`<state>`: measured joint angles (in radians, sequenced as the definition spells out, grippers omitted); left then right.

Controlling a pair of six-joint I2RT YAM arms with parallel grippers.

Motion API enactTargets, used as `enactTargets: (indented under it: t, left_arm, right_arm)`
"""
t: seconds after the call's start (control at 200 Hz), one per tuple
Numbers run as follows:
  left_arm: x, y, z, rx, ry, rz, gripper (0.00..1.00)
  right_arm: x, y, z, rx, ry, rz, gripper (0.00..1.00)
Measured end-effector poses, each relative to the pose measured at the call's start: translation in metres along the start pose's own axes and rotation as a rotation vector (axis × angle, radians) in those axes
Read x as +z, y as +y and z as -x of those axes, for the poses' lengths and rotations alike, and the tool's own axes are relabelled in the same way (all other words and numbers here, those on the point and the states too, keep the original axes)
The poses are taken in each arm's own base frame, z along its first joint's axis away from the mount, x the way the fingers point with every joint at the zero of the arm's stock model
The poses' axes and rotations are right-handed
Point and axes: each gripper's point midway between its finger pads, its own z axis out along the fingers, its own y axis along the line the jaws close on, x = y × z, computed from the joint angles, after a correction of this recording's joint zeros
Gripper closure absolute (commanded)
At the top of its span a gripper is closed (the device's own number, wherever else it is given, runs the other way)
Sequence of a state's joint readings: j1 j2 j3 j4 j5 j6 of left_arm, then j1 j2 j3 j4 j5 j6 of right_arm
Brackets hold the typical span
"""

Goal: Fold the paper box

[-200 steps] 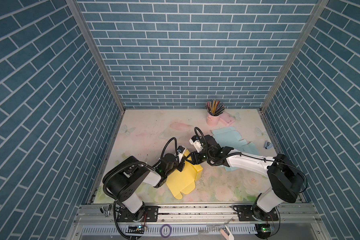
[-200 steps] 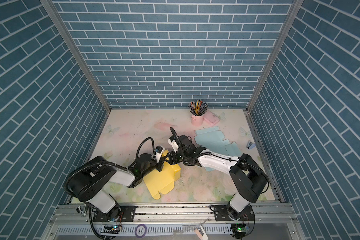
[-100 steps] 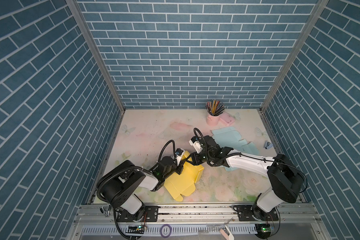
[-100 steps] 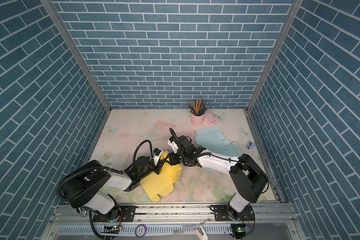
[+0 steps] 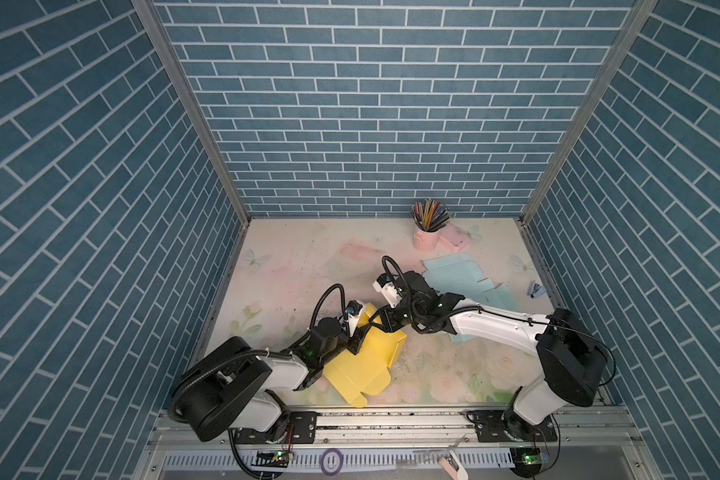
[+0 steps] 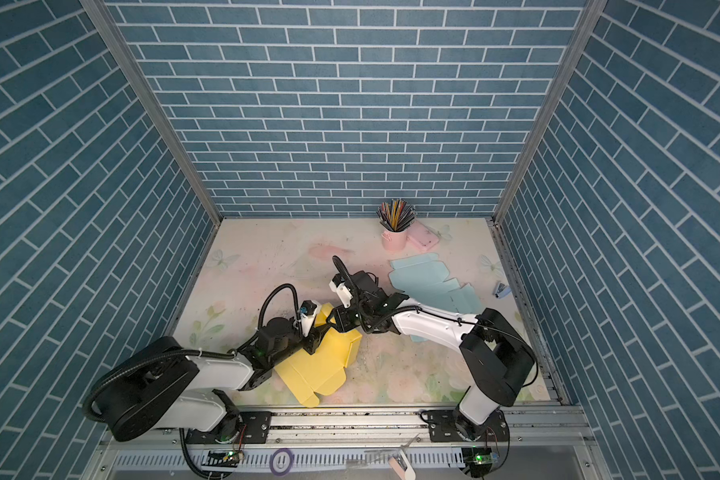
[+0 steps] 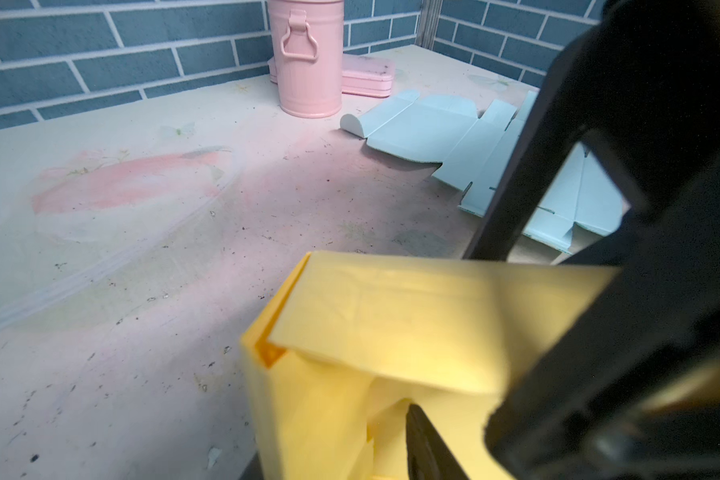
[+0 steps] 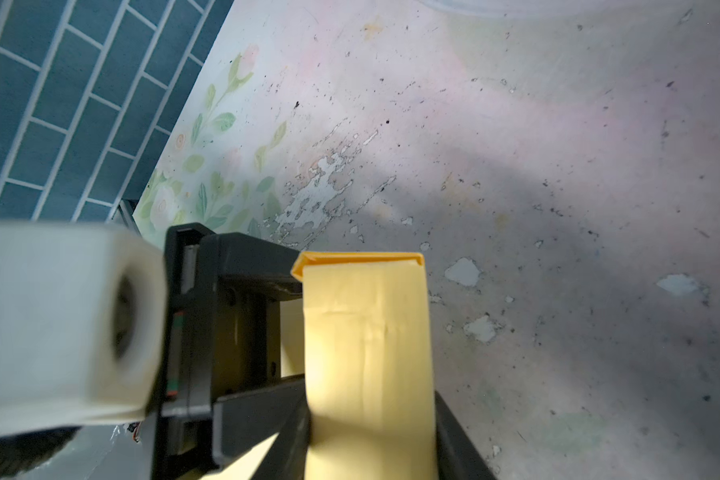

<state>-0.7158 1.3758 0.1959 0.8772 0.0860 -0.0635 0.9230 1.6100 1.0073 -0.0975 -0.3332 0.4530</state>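
Observation:
The yellow paper box (image 5: 362,365) (image 6: 316,365), partly folded, lies near the table's front, left of centre, with one wall standing up at its far end. My right gripper (image 5: 381,320) (image 8: 371,449) reaches across from the right and is shut on that standing wall (image 8: 366,332). My left gripper (image 5: 356,338) (image 8: 275,336) sits at the same end of the box, open. Its fingers stand apart on either side of a side flap. One black fingertip (image 7: 422,436) shows inside the box (image 7: 391,316).
A flat light blue box blank (image 5: 462,278) lies right of centre under the right arm. A pink cup of pencils (image 5: 427,237) and a pink case (image 5: 454,239) stand at the back. A small blue item (image 5: 535,289) lies by the right wall.
The left gripper's fingers have spread apart and its arm has drawn back slightly toward the front left. The right gripper has narrowed onto the standing wall. The box has shifted a little.

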Motion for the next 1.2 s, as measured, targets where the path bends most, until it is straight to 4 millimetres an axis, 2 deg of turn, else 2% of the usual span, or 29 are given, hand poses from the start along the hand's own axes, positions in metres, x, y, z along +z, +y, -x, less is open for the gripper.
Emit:
enactTargets:
  t: [0.21, 0.425, 0.64, 0.72, 0.84, 0.95, 1.115, 1.2]
  left_arm:
    - [-0.014, -0.003, 0.012, -0.007, -0.010, -0.012, 0.60]
    - [-0.015, -0.001, 0.004, -0.015, 0.030, -0.005, 0.66]
    - [-0.011, 0.002, -0.002, -0.016, 0.062, 0.007, 0.68]
    - [-0.006, 0.001, -0.004, -0.013, 0.073, 0.004, 0.77]
    - [-0.002, 0.001, -0.002, -0.016, 0.073, 0.001, 0.85]
    - [0.000, 0.003, -0.002, -0.014, 0.073, 0.005, 0.93]
    - [0.001, 0.002, 0.001, -0.014, 0.061, -0.003, 0.96]
    - [0.001, 0.001, 0.007, -0.015, 0.037, -0.006, 0.97]
  right_arm:
    - [0.000, -0.002, -0.005, -0.046, 0.022, -0.014, 0.60]
    - [0.000, -0.004, -0.011, -0.076, 0.043, -0.021, 0.60]
    - [0.000, -0.002, -0.012, -0.097, 0.048, -0.011, 0.60]
    - [0.000, 0.000, -0.012, -0.103, 0.051, -0.003, 0.60]
    - [0.000, 0.001, -0.013, -0.108, 0.055, 0.007, 0.59]
    - [0.000, 0.001, -0.014, -0.106, 0.061, 0.010, 0.53]
    - [-0.003, 0.009, -0.014, -0.093, 0.059, 0.044, 0.31]
    - [-0.013, 0.017, -0.008, -0.081, 0.027, 0.069, 0.28]
